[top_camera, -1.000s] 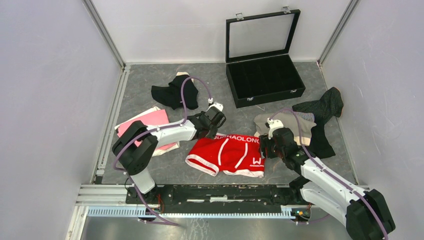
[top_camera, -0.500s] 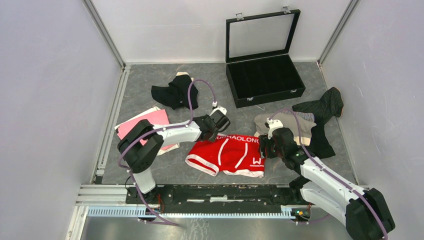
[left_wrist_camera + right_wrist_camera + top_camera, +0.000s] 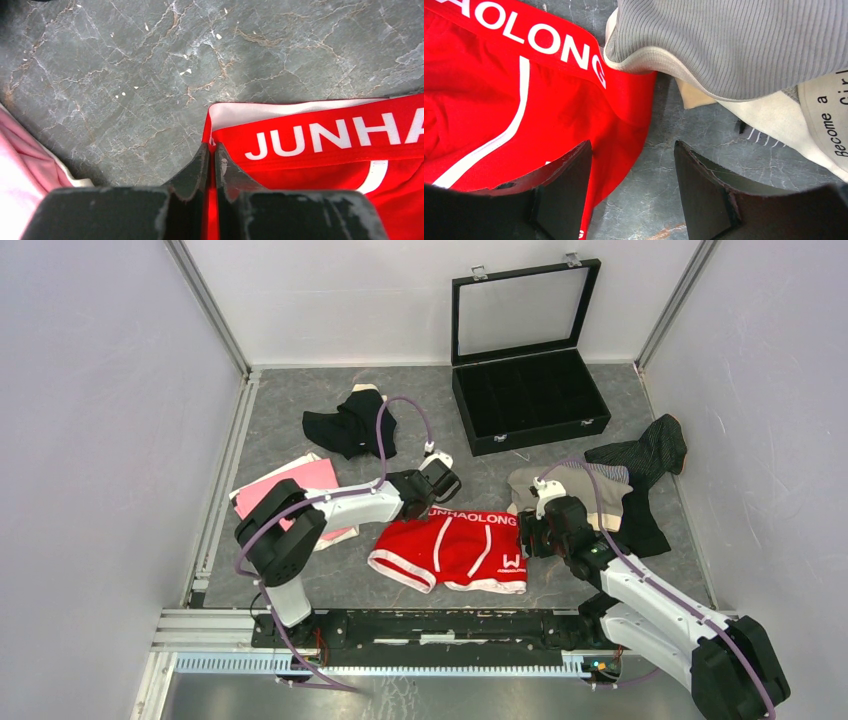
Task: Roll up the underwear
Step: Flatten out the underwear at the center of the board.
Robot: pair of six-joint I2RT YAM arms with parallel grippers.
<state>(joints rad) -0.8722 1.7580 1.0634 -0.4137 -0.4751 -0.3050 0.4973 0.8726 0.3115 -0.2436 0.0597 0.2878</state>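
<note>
The red underwear (image 3: 455, 550) with white lettering lies flat in the middle of the table. My left gripper (image 3: 432, 502) is shut on its left waistband corner (image 3: 212, 150); red cloth shows between the jaws. My right gripper (image 3: 530, 535) is open at the red underwear's right edge (image 3: 624, 130), one finger over the cloth, the other over bare table. The beige underwear (image 3: 575, 490) lies just behind the right gripper and shows as grey ribbed cloth in the right wrist view (image 3: 734, 45). Black underwear (image 3: 345, 423), pink underwear (image 3: 295, 485) and dark pinstriped underwear (image 3: 645, 460) lie around.
A black glass-lidded compartment case (image 3: 530, 395) stands open at the back, right of centre. White walls enclose the table on the left, back and right. A metal rail (image 3: 440, 625) runs along the near edge between the arm bases.
My left gripper moved right onto the red waistband corner and shut on it. The red underwear has shifted slightly left. The right arm has barely moved.
</note>
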